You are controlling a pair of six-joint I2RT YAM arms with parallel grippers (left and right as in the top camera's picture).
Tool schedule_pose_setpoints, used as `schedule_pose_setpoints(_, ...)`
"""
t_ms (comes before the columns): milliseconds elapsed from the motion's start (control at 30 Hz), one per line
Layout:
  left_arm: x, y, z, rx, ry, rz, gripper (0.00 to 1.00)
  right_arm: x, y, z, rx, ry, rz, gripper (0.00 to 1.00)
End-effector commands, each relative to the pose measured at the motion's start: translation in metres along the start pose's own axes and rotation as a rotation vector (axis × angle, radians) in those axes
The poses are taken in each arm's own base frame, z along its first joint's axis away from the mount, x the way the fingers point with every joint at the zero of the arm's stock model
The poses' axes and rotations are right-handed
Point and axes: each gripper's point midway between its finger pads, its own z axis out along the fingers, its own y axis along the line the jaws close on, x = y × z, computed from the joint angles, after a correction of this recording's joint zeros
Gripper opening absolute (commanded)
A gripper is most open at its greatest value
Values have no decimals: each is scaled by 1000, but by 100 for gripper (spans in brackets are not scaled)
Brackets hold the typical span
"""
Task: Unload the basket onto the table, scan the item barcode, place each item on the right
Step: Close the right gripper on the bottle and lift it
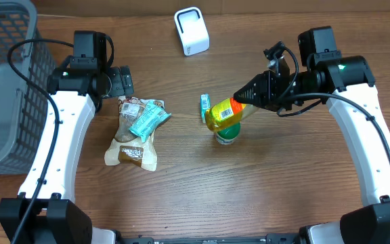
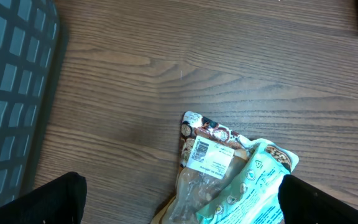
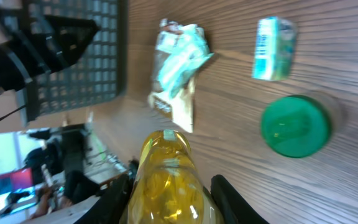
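bottle [image 1: 219,116] in right end effector [image 1: 238,99] | green-lidded jar [image 1: 226,135], teal box [image 1: 205,107] beside

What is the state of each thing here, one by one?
left gripper: open, holds nothing.
right gripper: shut on yellow bottle.
yellow bottle: held sideways off the table.
green-lidded jar: upright, lid on.
teal box: lying on table.
snack bag: flat on table, teal packet on it.
white scanner: standing, untouched.
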Motion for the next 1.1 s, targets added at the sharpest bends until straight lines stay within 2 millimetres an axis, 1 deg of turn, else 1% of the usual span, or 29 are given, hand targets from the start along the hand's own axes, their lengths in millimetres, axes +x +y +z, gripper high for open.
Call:
schedule_pose_setpoints(0, -5, 4, -4, -14, -19, 4, 99, 4, 39, -14, -157, -5, -78, 31)
schedule_pose_setpoints(100, -5, 4, -4, -13, -20, 4, 99, 4, 43, -15, -179, -3, -82, 31)
schedule_pose_setpoints(333, -5, 4, -4, -13, -19, 4, 100, 5, 42, -14, -178, 2, -76, 30)
schedule_pose_setpoints(533, -5, 4, -4, -13, -19, 4, 100, 5, 42, -14, -177, 2, -76, 26)
schedule_pose_setpoints(1067, -5, 4, -4, -13, -19, 4, 99, 8, 42, -14, -176, 11, -64, 24)
